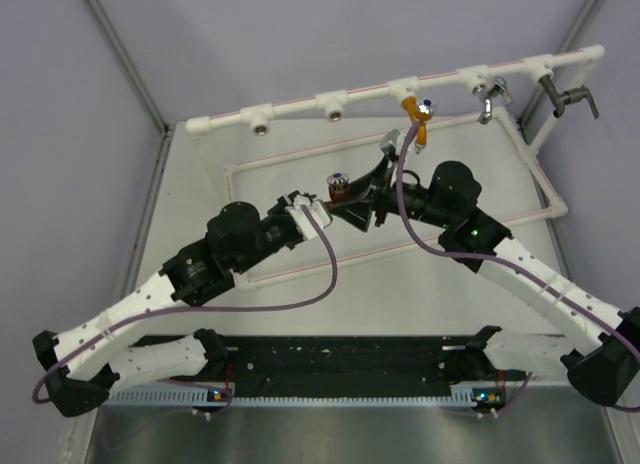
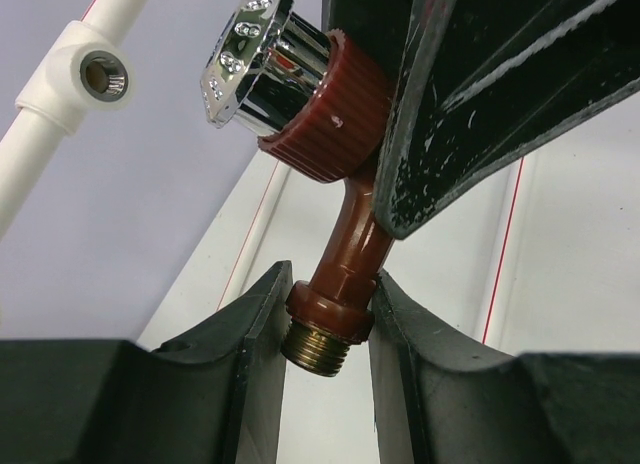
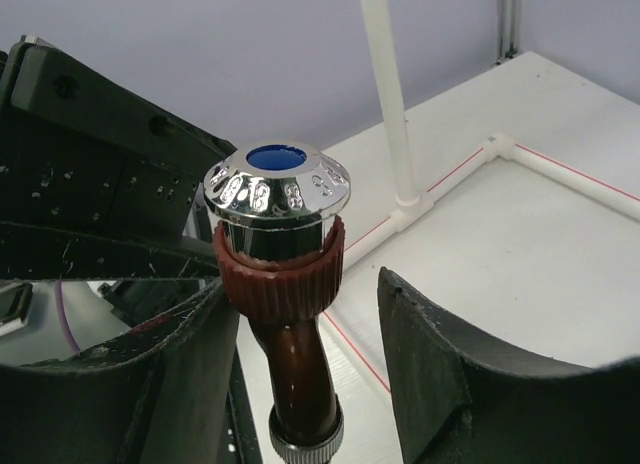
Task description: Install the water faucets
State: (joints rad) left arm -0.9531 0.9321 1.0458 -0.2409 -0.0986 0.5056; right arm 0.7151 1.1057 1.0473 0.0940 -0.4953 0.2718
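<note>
A reddish-brown faucet [image 1: 338, 189] with a chrome knob and a blue cap is held above the table's middle. My left gripper [image 1: 320, 208] is shut on its collar just above the brass thread, as the left wrist view shows [image 2: 328, 286]. My right gripper [image 1: 366, 198] is open around the same faucet [image 3: 290, 314]. Its left finger [image 3: 150, 384] lies beside the ribbed ring, and its right finger [image 3: 470, 384] stands apart from it. No white faucet is in view.
A white pipe frame [image 1: 300, 106] runs along the back with open tee sockets [image 1: 260, 121]. An orange faucet [image 1: 416, 116], a silver one [image 1: 490, 96] and a dark grey one [image 1: 572, 96] hang from it at the right. Lower frame pipes [image 1: 300, 152] lie on the table.
</note>
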